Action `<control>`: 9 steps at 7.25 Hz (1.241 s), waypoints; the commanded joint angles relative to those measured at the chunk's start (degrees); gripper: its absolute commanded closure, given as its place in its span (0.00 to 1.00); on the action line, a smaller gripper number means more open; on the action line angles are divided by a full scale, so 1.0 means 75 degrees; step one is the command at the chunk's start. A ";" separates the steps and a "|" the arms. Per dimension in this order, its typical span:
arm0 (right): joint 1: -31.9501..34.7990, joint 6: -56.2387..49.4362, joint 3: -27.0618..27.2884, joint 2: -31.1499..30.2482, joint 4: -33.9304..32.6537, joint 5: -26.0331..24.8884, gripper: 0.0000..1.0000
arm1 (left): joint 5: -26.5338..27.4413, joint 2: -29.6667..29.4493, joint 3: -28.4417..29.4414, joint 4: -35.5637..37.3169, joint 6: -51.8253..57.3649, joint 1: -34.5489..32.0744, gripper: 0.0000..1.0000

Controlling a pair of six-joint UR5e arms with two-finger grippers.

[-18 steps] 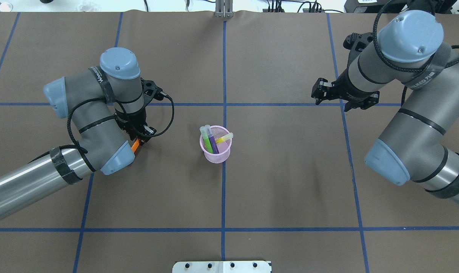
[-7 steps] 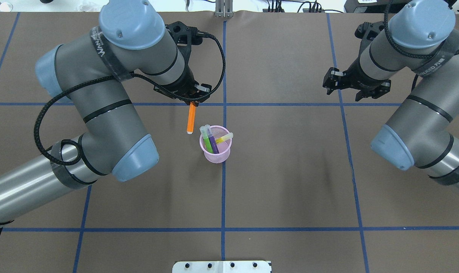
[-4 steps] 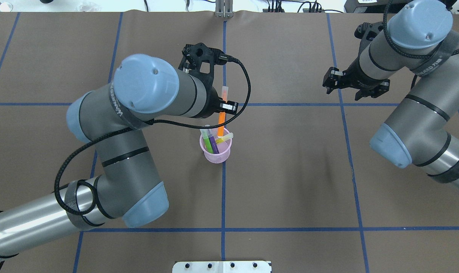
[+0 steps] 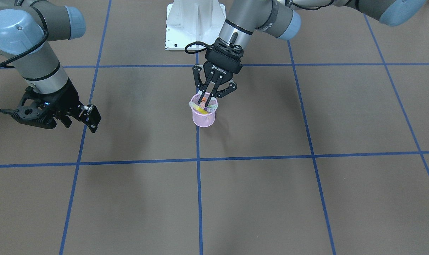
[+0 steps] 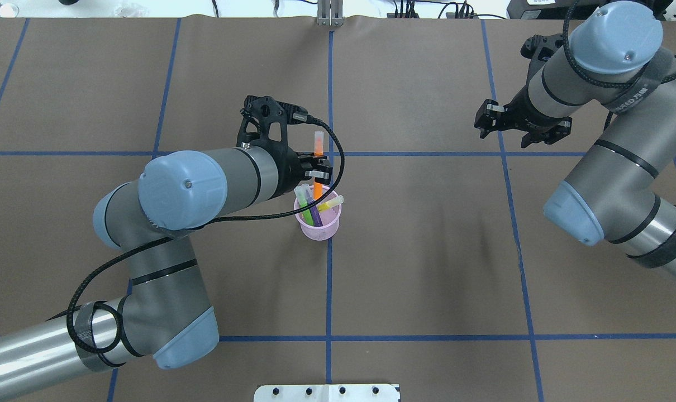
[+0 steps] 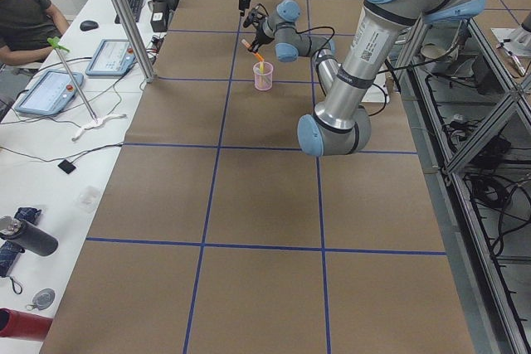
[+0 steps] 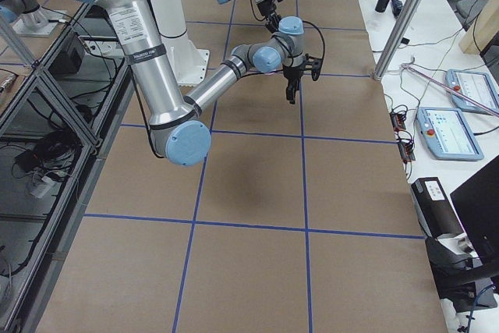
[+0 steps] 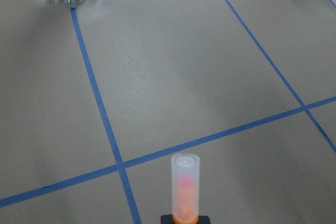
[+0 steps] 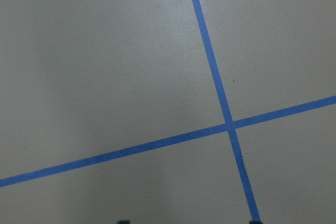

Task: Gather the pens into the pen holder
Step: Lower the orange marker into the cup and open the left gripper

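Pens filled much of the pink wire-mesh pen holder (image 5: 317,223). The green pen (image 5: 303,207) and the purple pen (image 5: 314,212) leaned side by side toward its left, pale caps above the rim. The yellow pen (image 5: 329,204) slanted to the right, with its cap out over the rim. The orange pen (image 5: 318,149) stood tilted at the holder's far side, its lower end inside the rim and its pale cap uppermost.

The left gripper (image 5: 317,172) was clamped on that pen's barrel just above the holder's far edge, its fingers drawn in narrow around it. In the left wrist view only the pen's capped end showed, rising from a black fingertip.

The holder stood upright on the centre blue tape line (image 5: 329,290) of the brown table (image 5: 427,251), a little nearer than the far cross line.

The right gripper (image 5: 481,121) hung well apart at the far right, close to a tape crossing, its fingers spread wide with nothing between them.

Beyond the table's far edge, in the left exterior view, a person (image 6: 25,6) sat at a white bench (image 6: 33,172) with two tablets (image 6: 51,93) on it.
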 commanded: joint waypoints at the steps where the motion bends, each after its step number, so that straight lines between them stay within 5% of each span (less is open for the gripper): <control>1: -0.0010 0.0004 -0.0006 -0.0026 0.0015 0.0012 0.19 | 0.0521 0.0151 0.0014 -0.0286 -0.0003 0.0485 1.00; 6: 0.0002 0.0004 -0.0006 -0.0049 0.0015 0.0118 0.19 | 0.0582 0.0186 0.0014 -0.0298 -0.0003 0.0640 1.00; 7: 0.0002 0.0004 -0.0006 -0.0049 0.0015 0.0129 0.19 | 0.0582 0.0186 0.0014 -0.0310 0.0021 0.0640 0.78; 8: 0.0002 0.0004 -0.0006 -0.0049 0.0015 0.0141 0.19 | 0.0570 0.0198 0.0060 -0.0333 0.0056 0.0640 0.22; 9: 0.0014 0.0004 0.0006 -0.0049 0.0015 0.0211 0.19 | 0.0675 0.0198 0.0026 -0.0356 -0.0014 0.0640 0.00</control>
